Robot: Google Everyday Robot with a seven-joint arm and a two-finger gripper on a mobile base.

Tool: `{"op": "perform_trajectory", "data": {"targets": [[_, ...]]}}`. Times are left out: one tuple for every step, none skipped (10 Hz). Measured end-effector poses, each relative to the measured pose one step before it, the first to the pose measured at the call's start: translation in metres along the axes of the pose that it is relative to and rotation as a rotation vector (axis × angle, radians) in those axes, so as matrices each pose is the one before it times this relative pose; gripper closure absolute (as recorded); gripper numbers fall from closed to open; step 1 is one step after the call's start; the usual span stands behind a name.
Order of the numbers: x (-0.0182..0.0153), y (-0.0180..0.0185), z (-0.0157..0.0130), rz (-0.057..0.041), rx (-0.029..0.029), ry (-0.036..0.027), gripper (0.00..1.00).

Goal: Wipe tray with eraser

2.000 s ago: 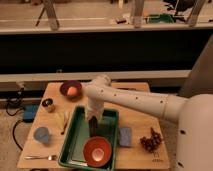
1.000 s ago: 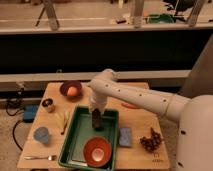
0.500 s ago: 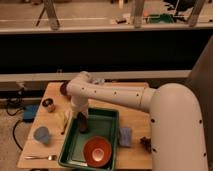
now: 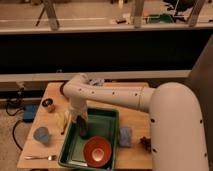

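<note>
Item: my gripper (image 4: pixel 80 121), lower centre-left, clamped on eraser (image 4: pixel 81 128) inside tray (image 4: pixel 111 116). Handling: keep eraser flat, skirt bowl (image 4: pixel 97 151).

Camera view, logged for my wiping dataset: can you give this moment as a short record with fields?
tray: green tray on the wooden table, near the front edge
eraser: dark upright eraser at the tray's left side, under the arm's end
gripper: gripper reaching down over the tray's left part, at the eraser
bowl: orange-red bowl inside the tray, front half
pad: blue-grey pad on the table, right of the tray
cup: blue cup left of the tray
fork: fork at the front left
</note>
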Motion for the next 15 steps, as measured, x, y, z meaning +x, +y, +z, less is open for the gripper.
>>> {"op": "perform_trajectory", "data": {"targets": [[-0.00422,0.01704,-0.00295,0.00947,-0.00901,-0.01,1.0],[-0.00347,0.01903,-0.00323,0.01403,-0.00322,-0.00893,1.0],[-0.00284,0.02136,-0.00372,0.01793,-0.00264,-0.00772,1.0],[-0.00132,0.02076,-0.00368,0.02065,-0.00123,-0.00494,1.0],[0.00105,0.01812,-0.00368,0.02239,0.00101,-0.00318,1.0],[0.00394,0.01332,-0.00399,0.02344,0.00641,0.0029,1.0],[0.00364,0.00736,-0.00196,0.01788,0.00572,0.00236,1.0],[0.006,0.00432,-0.0017,0.0225,0.01187,0.00713,1.0],[0.01028,0.00127,-0.00013,0.02854,0.01885,0.02095,1.0],[0.00602,-0.00166,0.00307,0.01632,0.01726,0.01466,1.0],[0.00419,-0.00448,0.00378,0.0077,0.01026,0.00999,1.0],[0.00376,-0.01161,0.00635,0.00038,0.00501,0.01077,1.0],[0.0005,-0.01171,0.00439,-0.00836,0.00226,0.00365,1.0],[-0.00025,-0.01807,0.00584,-0.01601,0.00281,0.00143,1.0],[0.00001,-0.01913,0.00458,-0.01809,0.00363,-0.00009,1.0]]}}
